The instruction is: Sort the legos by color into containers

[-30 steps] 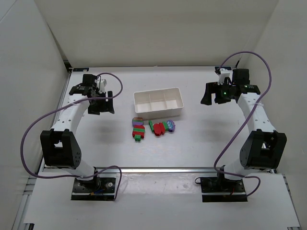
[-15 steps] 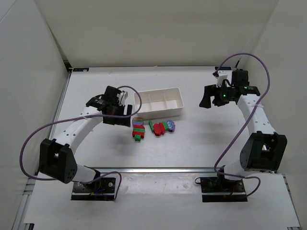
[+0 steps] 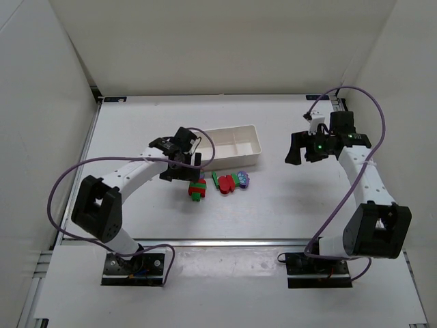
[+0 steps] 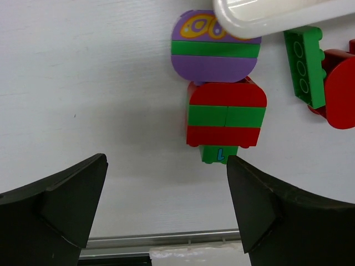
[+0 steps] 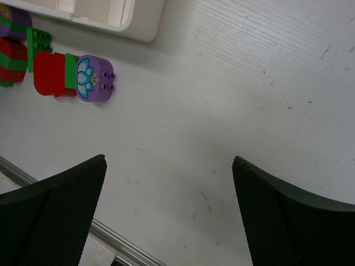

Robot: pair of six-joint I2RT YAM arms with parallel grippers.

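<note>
The white three-compartment tray (image 3: 229,145) looks empty. In front of it lie two clusters of legos. The left stack (image 4: 224,113) has a purple-green-purple piece (image 4: 215,52) joined to a red-green-red piece with a small green brick below. The right cluster (image 3: 231,182) holds a green brick (image 4: 304,66), red and green pieces and a round purple brick (image 5: 95,86). My left gripper (image 3: 183,172) hovers open over the left stack's near-left side, holding nothing (image 4: 166,166). My right gripper (image 3: 300,154) is open and empty to the right of the tray (image 5: 169,160).
The tray's corner (image 4: 277,14) overhangs the purple end of the left stack in the left wrist view. A metal rail (image 5: 127,246) runs along the table's near edge. White walls enclose the table on three sides.
My left arm has swung right from the table's left side and now hangs over the left lego stack. My right gripper has shifted only slightly.
</note>
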